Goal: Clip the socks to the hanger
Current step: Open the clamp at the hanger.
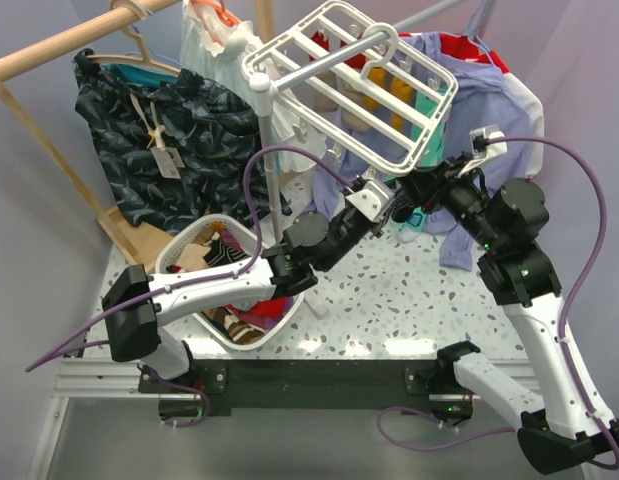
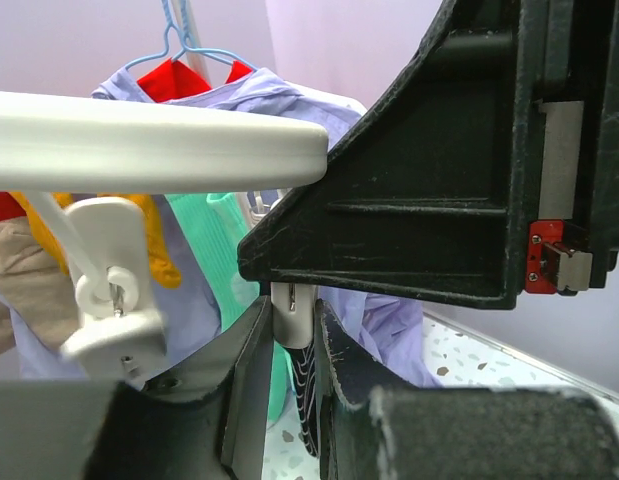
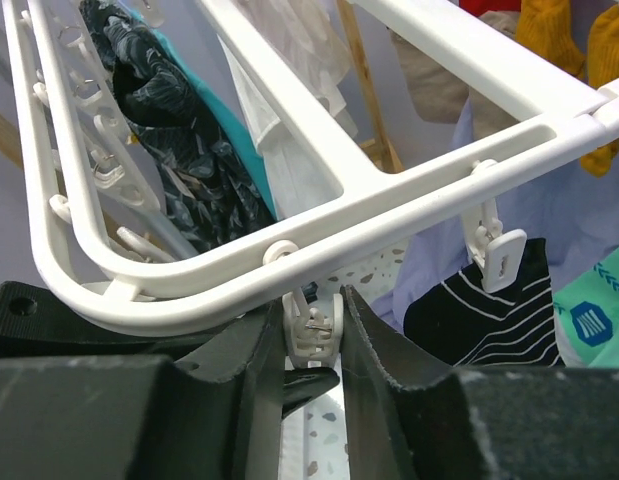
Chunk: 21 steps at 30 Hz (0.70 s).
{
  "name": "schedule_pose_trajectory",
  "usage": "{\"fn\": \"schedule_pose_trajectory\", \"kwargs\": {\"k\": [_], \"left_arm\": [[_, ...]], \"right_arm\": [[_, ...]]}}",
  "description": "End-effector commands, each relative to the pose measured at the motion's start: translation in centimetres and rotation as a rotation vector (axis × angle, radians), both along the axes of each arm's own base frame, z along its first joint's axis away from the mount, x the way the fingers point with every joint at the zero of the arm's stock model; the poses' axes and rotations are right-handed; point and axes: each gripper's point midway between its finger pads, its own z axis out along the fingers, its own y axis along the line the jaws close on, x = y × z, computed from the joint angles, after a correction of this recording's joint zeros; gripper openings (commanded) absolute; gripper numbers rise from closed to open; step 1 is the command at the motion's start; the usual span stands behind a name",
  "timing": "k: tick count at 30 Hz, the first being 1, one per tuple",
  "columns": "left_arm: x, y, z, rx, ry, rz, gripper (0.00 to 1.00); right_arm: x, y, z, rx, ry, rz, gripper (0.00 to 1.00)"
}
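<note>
Under hanger (image 3: 409, 200) rim | right fingers (image 3: 389, 360) pinch clip (image 3: 314, 335) | left fingers (image 2: 244, 380) clamp white clip (image 2: 289, 310)

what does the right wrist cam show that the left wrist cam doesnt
Only right wrist: a dark patterned garment behind the frame, and a teal cloth with a blue hexagon logo. Only left wrist: a blue wire hanger and the right arm's black housing. Both: the white hanger, with a white clip held between the fingers of the right tool and of the left tool.
</note>
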Motion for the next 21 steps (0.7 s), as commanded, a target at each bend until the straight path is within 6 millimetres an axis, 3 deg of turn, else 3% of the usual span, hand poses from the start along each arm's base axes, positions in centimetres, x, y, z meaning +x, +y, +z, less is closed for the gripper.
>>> {"fn": "schedule_pose_trajectory", "kwargs": {"k": [1,3,4,13,19,21], "left_arm": [[-0.1,0.7,1.2,-0.007,-0.004,0.02,0.15],[-0.2,0.8,1.3,-0.015,-0.001,0.02,0.25],[-0.3,1.0,1.4,-0.026,0.004,0.02,0.36],[-0.9,3.6,1.2,-0.089,0.086,0.038,0.73],[-1.2,6.9,-1.9,-0.079,0.268,0.112,0.88],[-1.3,8.1,-5.1,-0.013,0.349,0.159,0.91]], "right_arm": [[-0.3,-0.6,3.2,0.032,-0.102,-0.026,0.22],[-0.3,-0.5,3.1,0.031,-0.1,-0.021,0.2],[-0.4,-0.5,3.1,0.031,-0.1,-0.019,0.18],[-0.4,-0.4,2.5,0.024,-0.09,-0.015,0.15],[-0.3,-0.5,2.0,0.014,-0.08,-0.022,0.15],[-0.2,-0.5,1.8,0.011,-0.076,-0.02,0.15]]}}
